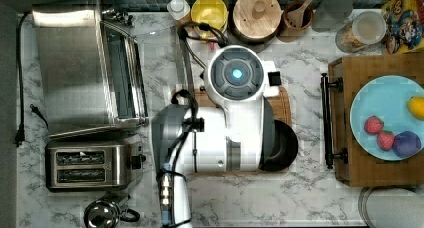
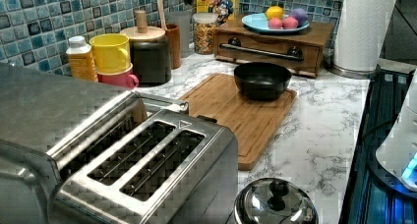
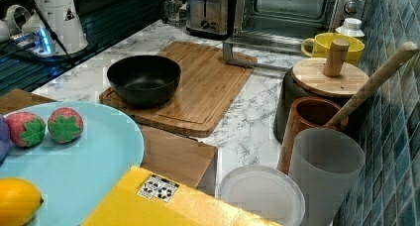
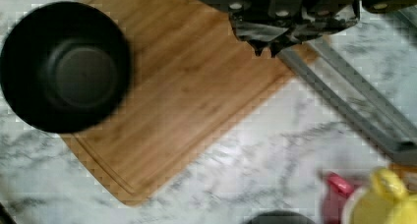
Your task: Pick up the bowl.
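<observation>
The bowl (image 2: 262, 80) is round, glossy black and empty. It stands upright on a wooden cutting board (image 2: 231, 113), at the board's end nearest the wooden stand. In the top view my arm covers the left part of the bowl (image 1: 287, 147), and the rest shows at the arm's right. In the wrist view the bowl (image 4: 66, 67) lies well off to the side of my gripper (image 4: 266, 48). The gripper is high above the board (image 4: 187, 101), shut and holding nothing. The right view shows the bowl (image 3: 143, 80) with nothing touching it.
A wooden stand (image 1: 370, 123) carries a light blue plate (image 1: 385, 105) of toy fruit. A yellow cup (image 3: 329, 45), a dark pot with a wooden lid (image 3: 324, 80) and a utensil holder (image 3: 309, 122) line the tiled wall. A toaster oven (image 1: 80, 63), a toaster (image 1: 92, 163) and a kettle (image 2: 275, 204) stand past the board's other end.
</observation>
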Robot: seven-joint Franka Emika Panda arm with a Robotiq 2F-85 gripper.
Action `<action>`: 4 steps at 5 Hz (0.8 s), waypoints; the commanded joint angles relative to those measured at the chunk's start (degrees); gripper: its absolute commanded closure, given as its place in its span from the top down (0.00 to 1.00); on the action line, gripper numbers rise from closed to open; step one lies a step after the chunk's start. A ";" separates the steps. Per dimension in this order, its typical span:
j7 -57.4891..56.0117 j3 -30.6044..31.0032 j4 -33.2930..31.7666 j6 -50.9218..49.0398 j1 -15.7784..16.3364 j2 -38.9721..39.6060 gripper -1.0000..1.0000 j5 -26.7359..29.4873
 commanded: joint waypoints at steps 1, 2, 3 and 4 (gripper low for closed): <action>-0.13 -6.04 -11.64 3.56 -5.01 -7.69 0.00 -4.21; -1.47 -6.76 -13.98 3.30 -5.48 -7.83 0.50 -6.05; -3.33 -6.52 -16.58 4.02 -6.94 -8.60 0.50 -7.98; -5.82 -7.54 -18.88 5.25 -8.69 -9.79 0.50 -7.82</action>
